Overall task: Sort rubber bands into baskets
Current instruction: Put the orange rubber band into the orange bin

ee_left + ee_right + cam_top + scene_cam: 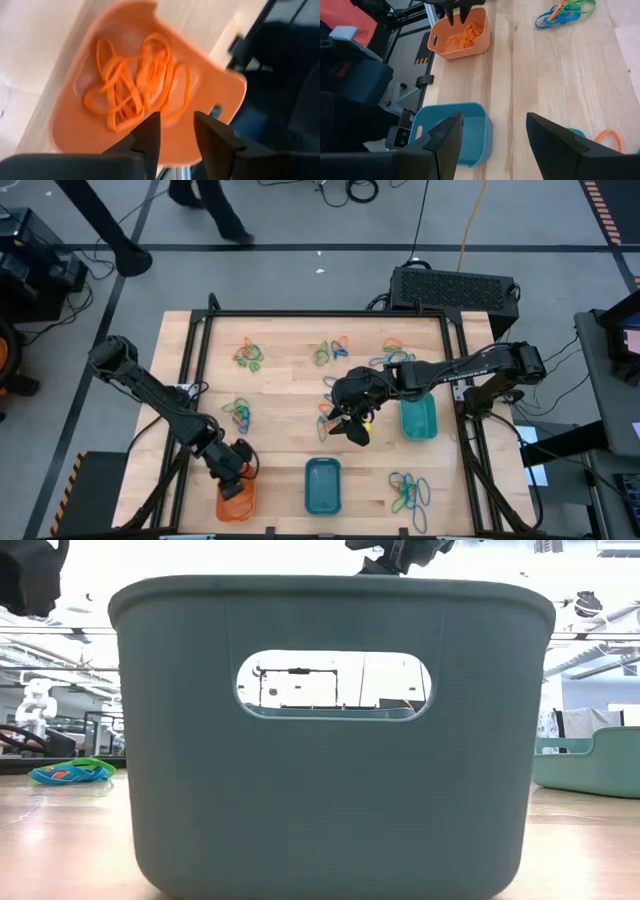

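Orange basket (236, 502) lies lengthwise at the table's near edge; both grippers' jaws parted.

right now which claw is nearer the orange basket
Left. The left claw hangs directly over the orange basket at the table's near-left corner, fingers apart. The right claw is mid-table, well off to the basket's right, beyond the blue basket.
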Controlling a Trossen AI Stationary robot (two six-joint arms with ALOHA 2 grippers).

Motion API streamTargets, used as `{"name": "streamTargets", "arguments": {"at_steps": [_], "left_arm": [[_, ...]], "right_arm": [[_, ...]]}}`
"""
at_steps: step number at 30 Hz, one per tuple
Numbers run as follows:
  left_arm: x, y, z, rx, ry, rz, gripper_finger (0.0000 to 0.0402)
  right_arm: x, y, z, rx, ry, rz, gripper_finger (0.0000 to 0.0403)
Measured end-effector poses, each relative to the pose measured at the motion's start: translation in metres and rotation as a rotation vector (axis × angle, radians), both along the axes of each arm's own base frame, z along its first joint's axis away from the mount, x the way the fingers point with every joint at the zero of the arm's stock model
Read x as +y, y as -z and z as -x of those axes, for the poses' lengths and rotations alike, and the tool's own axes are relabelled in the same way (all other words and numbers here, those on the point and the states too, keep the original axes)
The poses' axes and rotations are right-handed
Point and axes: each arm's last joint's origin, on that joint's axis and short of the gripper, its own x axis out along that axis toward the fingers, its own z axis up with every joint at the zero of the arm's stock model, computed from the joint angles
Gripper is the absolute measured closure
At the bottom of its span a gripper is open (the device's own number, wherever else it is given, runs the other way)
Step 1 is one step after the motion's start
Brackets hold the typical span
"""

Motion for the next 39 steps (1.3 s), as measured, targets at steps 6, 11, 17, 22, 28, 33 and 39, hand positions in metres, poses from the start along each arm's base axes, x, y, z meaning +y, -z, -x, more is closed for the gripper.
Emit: {"name": "streamTargets", "arguments": {"at_steps": [6,11,17,22,28,33,39], "left_arm": [[0.002,-0.011,0.006,0.016,0.068,0.087,0.0269],[0.013,-0.033,0.001,-0.185,0.05,0.133,0.0268],[0.047,-0.043,-0.027,-0.505,-0.078,-0.098,0.0268],[0.081,-0.028,-0.063,-0.597,-0.077,-0.199,0.0268],[0.112,0.001,-0.107,-0.675,-0.134,-0.224,0.0268],[0.122,0.019,-0.144,-0.674,-0.116,-0.272,0.0268],[0.121,0.033,-0.184,-0.732,0.076,-0.399,0.0268]], "right_arm": [[0.0,0.0,0.0,0.002,0.003,-0.003,0.0193],[0.0,0.0,0.0,0.023,0.029,-0.034,0.0193],[-0.001,0.008,0.007,0.157,0.072,-0.066,0.0193],[0.002,0.018,0.018,0.303,0.129,-0.036,0.0193],[0.012,0.027,0.032,0.455,0.241,0.065,0.0193],[0.024,0.028,0.038,0.493,0.277,0.084,0.0193],[0.032,0.028,0.04,0.499,0.294,0.079,0.0193]]}}
